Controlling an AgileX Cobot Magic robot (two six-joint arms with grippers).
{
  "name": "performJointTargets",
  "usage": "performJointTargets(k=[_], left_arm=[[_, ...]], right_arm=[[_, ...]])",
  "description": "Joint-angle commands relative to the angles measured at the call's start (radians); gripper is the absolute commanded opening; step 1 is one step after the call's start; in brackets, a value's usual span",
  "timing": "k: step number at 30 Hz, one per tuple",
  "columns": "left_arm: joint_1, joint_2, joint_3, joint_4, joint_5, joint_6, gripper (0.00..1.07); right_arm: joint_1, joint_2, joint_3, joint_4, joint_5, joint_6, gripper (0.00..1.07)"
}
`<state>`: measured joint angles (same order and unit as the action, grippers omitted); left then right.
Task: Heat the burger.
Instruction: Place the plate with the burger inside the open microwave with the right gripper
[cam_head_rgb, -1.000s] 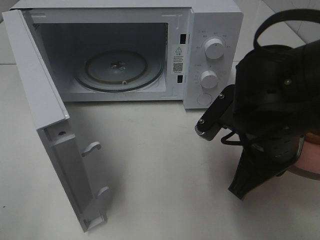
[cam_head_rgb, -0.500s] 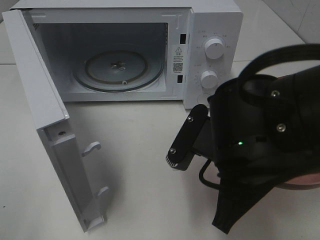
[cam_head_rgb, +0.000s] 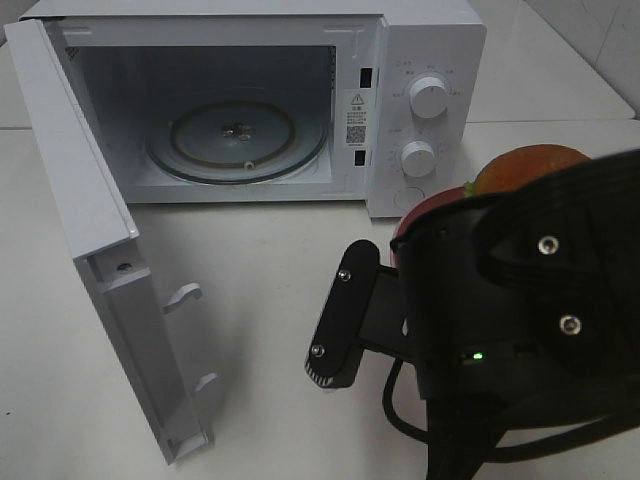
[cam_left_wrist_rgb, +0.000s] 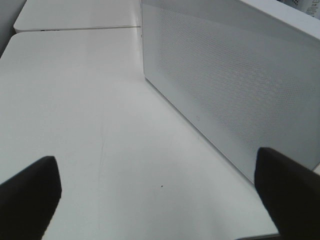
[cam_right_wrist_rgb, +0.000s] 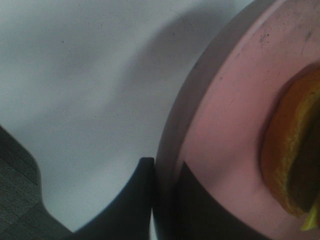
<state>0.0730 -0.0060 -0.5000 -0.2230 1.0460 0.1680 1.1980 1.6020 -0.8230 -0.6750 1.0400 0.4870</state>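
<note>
High view: a white microwave (cam_head_rgb: 250, 100) stands at the far side of a pale tabletop (cam_head_rgb: 260, 300). Its door (cam_head_rgb: 95, 250) is swung wide to the left, and a glass turntable (cam_head_rgb: 238, 138) lies bare inside. Two round knobs (cam_head_rgb: 428, 98) sit one above the other on its right panel. My right arm (cam_head_rgb: 520, 320), bulky and black, fills the near right corner. Over its far edge rises the glossy brown dome of the burger (cam_head_rgb: 530, 163), with a sliver of the pink plate (cam_head_rgb: 413, 218) showing to its left. Burger and plate are to the right of the microwave and nearer than its front. My right hand is hidden behind the arm here.

Left wrist view: my left hand (cam_left_wrist_rgb: 160, 200) is spread wide with nothing in it, its two dark fingers (cam_left_wrist_rgb: 27, 195) at the picture's edges. It is over bare tabletop, beside the microwave's open door.

Right wrist view: my right hand (cam_right_wrist_rgb: 162, 172) is pinched tight on the plate's rim (cam_right_wrist_rgb: 172, 130), one dark finger on either face. The burger (cam_right_wrist_rgb: 292, 150) sits on the plate, away from the gripped edge, with a bit of green lettuce showing beneath the bun. A soft shadow lies on the tabletop beyond.
</note>
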Motion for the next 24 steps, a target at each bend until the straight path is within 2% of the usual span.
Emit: performJointTargets(k=[1,24], left_arm=[[-0.002,-0.019,0.003,-0.001,-0.005,-0.004,1.0],[-0.002,-0.019,0.003,-0.001,-0.005,-0.004,1.0]], right_arm=[[0.004,-0.009,0.002,-0.087,0.036,-0.029,0.04],[0.004,-0.009,0.002,-0.215,-0.191,-0.227,0.04]])
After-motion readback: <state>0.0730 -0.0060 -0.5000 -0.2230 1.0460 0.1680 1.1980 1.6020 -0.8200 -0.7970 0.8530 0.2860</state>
